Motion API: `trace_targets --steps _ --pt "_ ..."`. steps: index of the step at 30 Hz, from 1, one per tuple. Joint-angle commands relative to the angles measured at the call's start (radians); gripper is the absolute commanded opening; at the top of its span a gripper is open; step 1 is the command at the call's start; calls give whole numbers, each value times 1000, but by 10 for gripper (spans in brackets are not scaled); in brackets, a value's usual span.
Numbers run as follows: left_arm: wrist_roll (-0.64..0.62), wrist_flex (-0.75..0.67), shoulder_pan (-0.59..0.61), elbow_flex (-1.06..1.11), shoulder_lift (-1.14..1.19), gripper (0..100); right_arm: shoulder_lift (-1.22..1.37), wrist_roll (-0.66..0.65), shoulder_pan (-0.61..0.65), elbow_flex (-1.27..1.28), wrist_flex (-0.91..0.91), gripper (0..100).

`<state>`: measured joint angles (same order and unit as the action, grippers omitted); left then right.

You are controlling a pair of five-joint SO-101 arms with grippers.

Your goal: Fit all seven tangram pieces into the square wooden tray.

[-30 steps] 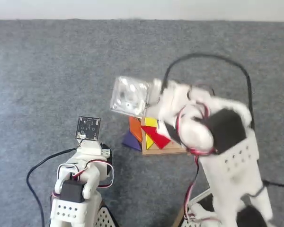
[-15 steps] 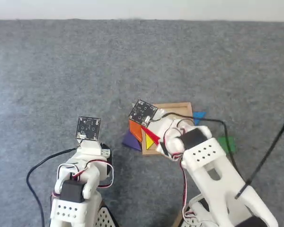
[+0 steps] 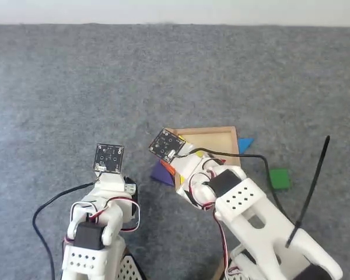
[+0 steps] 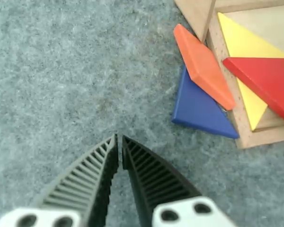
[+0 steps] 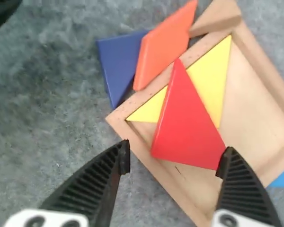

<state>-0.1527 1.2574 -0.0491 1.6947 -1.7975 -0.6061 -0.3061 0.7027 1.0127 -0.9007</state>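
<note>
Grey carpet (image 3: 76, 76) covers the table where two white arms work at a tangram. Just right of centre in the overhead view sits the wooden tray (image 3: 213, 143). The right gripper (image 5: 175, 158) hangs over its lower-left corner, fingers spread wide to either side of the red triangle (image 5: 187, 127) and not closed on it. That triangle lies partly across the yellow triangle (image 5: 208, 75), only the yellow fully within the tray's walls, and the red one appears not yet seated flat. Outside that corner the orange piece (image 5: 163, 45) rests against the rim and overlaps the dark blue triangle (image 5: 116, 56) on the carpet. A light blue piece (image 3: 245, 143) pokes out just beside the tray's right edge, and a green square (image 3: 279, 178) lies further right, apart from the tray. The left gripper (image 4: 119, 142), fingers together and holding nothing, hovers over bare carpet in the lower left. The step in hand looks to be settling the red triangle. The next move would call for closing squarely on its edges and sliding it off the yellow, with five visible pieces left to bring in.
</note>
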Motion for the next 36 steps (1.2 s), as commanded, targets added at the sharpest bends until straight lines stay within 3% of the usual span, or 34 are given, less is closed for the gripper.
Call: trace_targets --steps 1,26,36 --pt "6 6 5 -12 -20 14 82 11 -22 -6 44 287" --pt "6 6 5 -12 -20 14 552 -140 -191 -391 71 286" --pt "6 6 5 -12 -20 14 685 -141 -223 -687 -56 286"
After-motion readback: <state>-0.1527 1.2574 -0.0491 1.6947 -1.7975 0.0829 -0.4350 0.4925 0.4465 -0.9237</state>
